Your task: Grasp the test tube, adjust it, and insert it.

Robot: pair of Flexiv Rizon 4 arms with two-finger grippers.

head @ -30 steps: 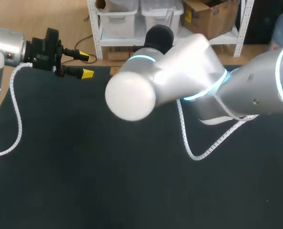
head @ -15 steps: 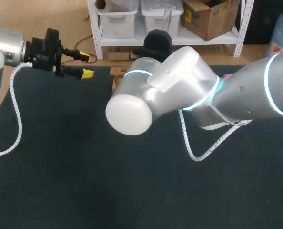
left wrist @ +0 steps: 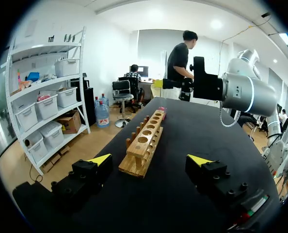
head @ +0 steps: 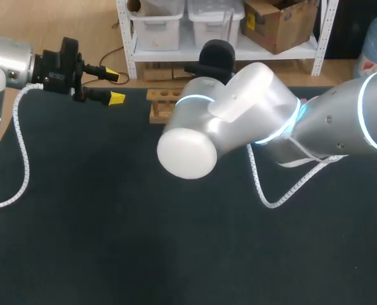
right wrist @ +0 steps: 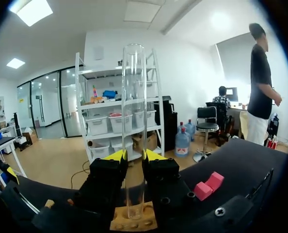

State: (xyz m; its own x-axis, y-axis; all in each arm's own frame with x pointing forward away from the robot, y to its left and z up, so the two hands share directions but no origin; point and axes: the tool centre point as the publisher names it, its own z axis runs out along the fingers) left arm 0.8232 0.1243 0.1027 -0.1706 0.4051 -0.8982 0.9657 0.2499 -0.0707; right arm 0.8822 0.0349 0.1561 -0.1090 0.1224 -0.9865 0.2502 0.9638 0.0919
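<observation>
The right gripper (right wrist: 134, 158) is closed on the tube (right wrist: 135, 97). The tube stands upright between the fingers, with its lower end directly over the rack (right wrist: 146, 224). The left gripper (left wrist: 150, 161) is open, and the rack lies just ahead of it.

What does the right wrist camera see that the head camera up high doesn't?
Only the right wrist view shows the whole test tube. It stands upright between the yellow-tipped fingers of the right gripper, pinched from both sides just above the rack. Only the head view shows the right arm, whose big silver joint hides that gripper's fingers and the lower part of the tube, and the white coiled cable lying on the table. Both views show the wooden rack and the black table.
</observation>
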